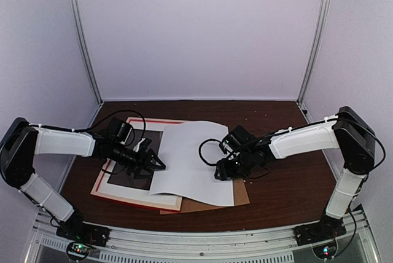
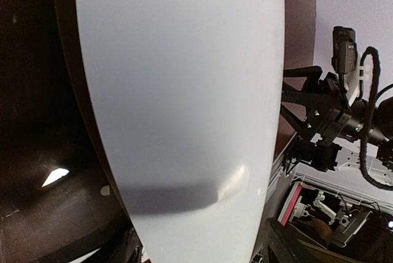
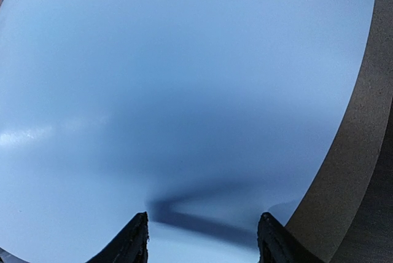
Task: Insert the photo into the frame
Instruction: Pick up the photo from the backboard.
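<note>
Top view: the photo is blank white side up, mid-table. It overlaps the thin red frame on its left and a brown board, with the long side roughly front-to-back. The left gripper is at its left edge and the right gripper is over its right part.

Left wrist: smooth bowed sheet fills the middle, so can't tell that grip.

Right wrist: fingers spread apart, holding nothing, above the glossy sheet. The matte board peeks out beside it.

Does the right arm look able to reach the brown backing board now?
Probably yes, at the edge only: the white sheet covers most of the board, leaving a bare strip beside the right claw.
</note>
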